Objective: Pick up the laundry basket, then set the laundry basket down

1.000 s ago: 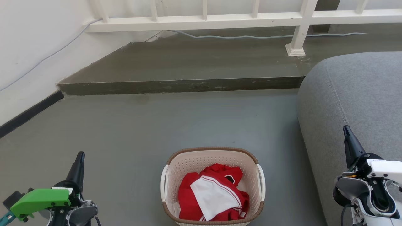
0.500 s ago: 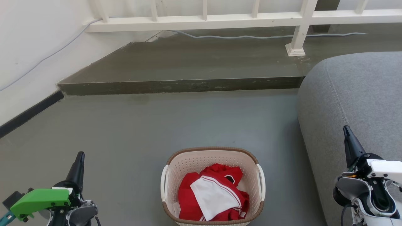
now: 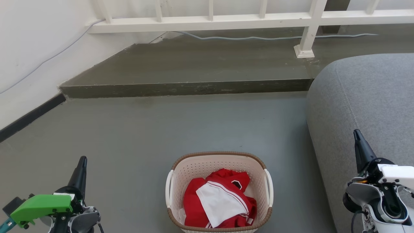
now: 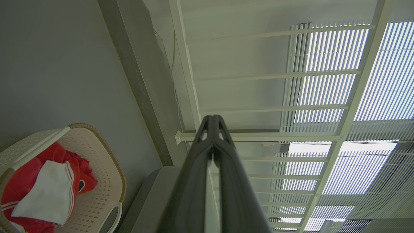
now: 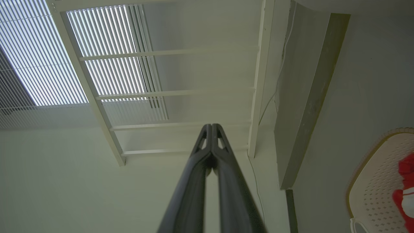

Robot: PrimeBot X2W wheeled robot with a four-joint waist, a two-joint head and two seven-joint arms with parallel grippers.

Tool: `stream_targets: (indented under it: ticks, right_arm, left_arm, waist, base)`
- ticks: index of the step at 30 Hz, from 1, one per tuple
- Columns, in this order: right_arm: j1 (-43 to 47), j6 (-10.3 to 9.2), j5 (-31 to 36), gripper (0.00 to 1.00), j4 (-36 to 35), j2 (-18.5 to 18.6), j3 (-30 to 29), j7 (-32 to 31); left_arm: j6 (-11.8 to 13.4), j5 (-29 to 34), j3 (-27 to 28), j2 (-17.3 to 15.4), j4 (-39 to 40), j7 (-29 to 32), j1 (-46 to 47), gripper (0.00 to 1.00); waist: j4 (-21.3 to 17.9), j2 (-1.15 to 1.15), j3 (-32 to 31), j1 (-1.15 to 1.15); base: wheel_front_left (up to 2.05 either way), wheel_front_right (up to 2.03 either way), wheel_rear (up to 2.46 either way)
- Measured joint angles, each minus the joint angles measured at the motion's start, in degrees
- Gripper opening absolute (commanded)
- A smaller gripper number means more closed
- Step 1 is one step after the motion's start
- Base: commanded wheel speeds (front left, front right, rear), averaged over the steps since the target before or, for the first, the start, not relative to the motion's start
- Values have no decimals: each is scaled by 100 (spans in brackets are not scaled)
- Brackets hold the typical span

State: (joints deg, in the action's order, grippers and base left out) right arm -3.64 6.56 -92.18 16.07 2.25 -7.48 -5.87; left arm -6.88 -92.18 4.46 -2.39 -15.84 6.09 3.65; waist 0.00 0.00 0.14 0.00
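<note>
The laundry basket (image 3: 220,161) stands on the grey floor at the bottom centre of the head view, cream and perforated with a brown rim and white side handles, holding red-and-white clothing (image 3: 220,202). My left gripper (image 3: 82,160) is shut and empty, well to the basket's left, pointing forward. My right gripper (image 3: 356,133) is shut and empty, off to the basket's right in front of the sofa. The left wrist view has the basket (image 4: 106,171) at its lower left beside my shut left gripper (image 4: 212,117). The right wrist view catches the basket (image 5: 372,184) at its lower right, away from my shut right gripper (image 5: 211,125).
A grey sofa (image 3: 365,103) fills the right side, close to the basket. A raised concrete step (image 3: 184,88) runs across ahead, with a white railing (image 3: 226,21) and a cable behind it. A white wall with a dark skirting (image 3: 29,116) is at the left.
</note>
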Motion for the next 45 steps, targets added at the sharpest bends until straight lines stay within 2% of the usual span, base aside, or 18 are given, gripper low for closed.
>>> stream_targets:
  ticks: [34,35,45]
  right_arm:
    - [0,0,0,0,0,0,-2,-23]
    - [0,0,0,100,0,0,-2,-24]
    - [270,-10,1,100,256,-142,71,13]
  left_arm:
    - [0,0,2,0,1,0,0,0]
    - [0,0,2,0,1,0,0,100]
    - [11,1,-70,122,-252,-32,-247,100]
  waist:
    - [0,0,0,0]
    - [0,0,0,0]
    - [1,0,5,0]
  base:
    - [0,0,0]
    - [0,0,0]
    - [0,0,0]
